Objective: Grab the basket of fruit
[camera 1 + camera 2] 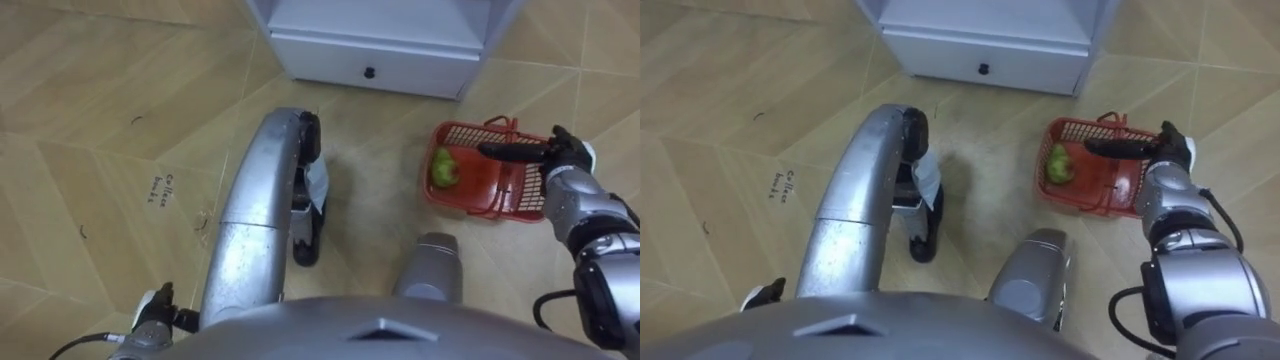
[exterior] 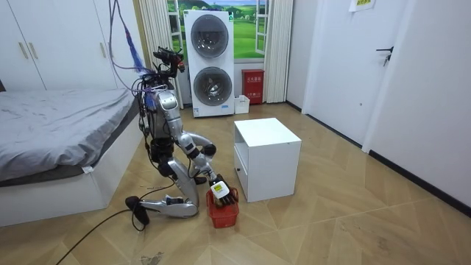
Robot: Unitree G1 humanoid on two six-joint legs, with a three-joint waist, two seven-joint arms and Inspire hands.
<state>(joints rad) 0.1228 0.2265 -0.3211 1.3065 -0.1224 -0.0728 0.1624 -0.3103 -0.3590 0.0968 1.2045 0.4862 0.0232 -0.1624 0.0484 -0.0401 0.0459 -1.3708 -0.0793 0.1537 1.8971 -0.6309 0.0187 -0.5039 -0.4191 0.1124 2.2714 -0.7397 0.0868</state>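
Red basket (image 1: pixel 520 192): one, one green fruit (image 1: pixel 445 168) being carried inside | right hand (image 1: pixel 566 155): fingers (image 1: pixel 510 150) being held straight over basket | left hand (image 1: pixel 150 318): open

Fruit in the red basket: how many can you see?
1. A green fruit lies at the left end of the red basket, near the white cabinet. The right robot hand reaches over the basket's right part, so more may be hidden.

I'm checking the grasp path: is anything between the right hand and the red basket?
Nothing visible. The right hand is over the red basket, fingers stretched across its top; a green fruit lies inside.
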